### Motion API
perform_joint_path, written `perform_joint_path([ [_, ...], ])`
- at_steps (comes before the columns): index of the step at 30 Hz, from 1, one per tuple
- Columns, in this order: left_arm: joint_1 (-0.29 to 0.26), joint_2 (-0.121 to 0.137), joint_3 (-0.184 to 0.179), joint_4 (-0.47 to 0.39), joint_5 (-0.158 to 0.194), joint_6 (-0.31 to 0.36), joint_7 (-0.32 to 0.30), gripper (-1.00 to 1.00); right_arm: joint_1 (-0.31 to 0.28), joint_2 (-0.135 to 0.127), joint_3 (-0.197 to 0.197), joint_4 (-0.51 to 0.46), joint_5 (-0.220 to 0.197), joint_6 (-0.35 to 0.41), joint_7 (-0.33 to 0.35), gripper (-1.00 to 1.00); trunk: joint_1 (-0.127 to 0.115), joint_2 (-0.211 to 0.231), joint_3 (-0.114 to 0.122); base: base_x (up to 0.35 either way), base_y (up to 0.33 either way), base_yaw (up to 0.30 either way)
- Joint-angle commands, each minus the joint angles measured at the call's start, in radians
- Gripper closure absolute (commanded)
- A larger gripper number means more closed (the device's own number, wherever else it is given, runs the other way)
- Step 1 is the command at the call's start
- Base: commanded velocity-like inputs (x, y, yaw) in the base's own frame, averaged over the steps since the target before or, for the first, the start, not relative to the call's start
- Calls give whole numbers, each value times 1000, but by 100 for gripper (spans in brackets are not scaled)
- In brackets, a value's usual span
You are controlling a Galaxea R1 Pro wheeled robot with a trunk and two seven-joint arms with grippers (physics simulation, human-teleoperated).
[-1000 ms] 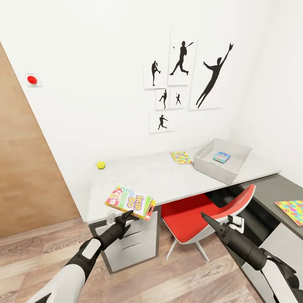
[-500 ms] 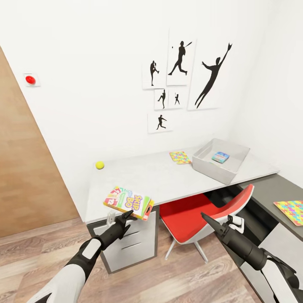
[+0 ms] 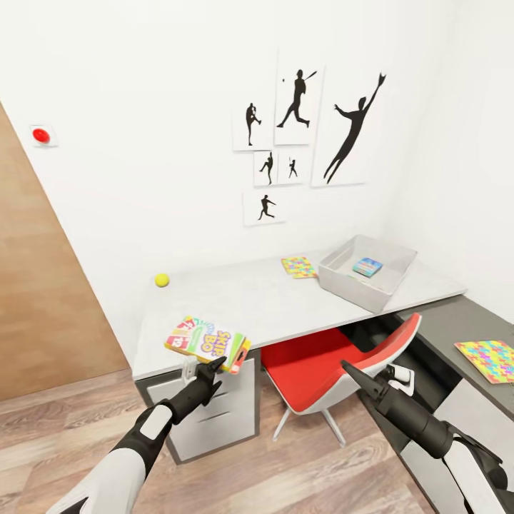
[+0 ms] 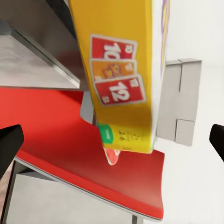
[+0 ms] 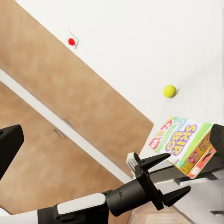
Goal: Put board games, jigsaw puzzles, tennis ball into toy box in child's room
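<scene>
A red chair is tucked under the table, between both arms. The yellow board game lies beside the open left gripper at the table's 7 o'clock corner, long axis roughly 10-to-4, tilted. The toy box sits at 2 o'clock, a tennis ball at 10. The right gripper is raised, fingers apart and empty.

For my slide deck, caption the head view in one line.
Left gripper is open and empty near the yellow-green-red lettered board game box, on the same table as the light grey open-topped toy box.
</scene>
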Motion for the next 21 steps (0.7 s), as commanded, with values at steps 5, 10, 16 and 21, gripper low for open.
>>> perform_joint_path([
  [5, -1, -1, 4, -1, 4, 8, 0, -100, -1, 0, 0, 0, -7, 8, 0, -100, 0, -1, -1, 0, -39, 0],
  [10, -1, -1, 4, -1, 4, 7, 0, -100, -1, 0, 0, 0, -7, 8, 0, -100, 0, -1, -1, 39, -8, 0],
  [16, -1, -1, 4, -1, 4, 6, 0, -100, -1, 0, 0, 0, -7, 8, 0, -100, 0, -1, -1, 108, -2, 0],
  [21, -1, -1, 4, -1, 4, 6, 0, -100, -1, 0, 0, 0, -7, 8, 0, -100, 0, -1, -1, 24, 0, 0],
])
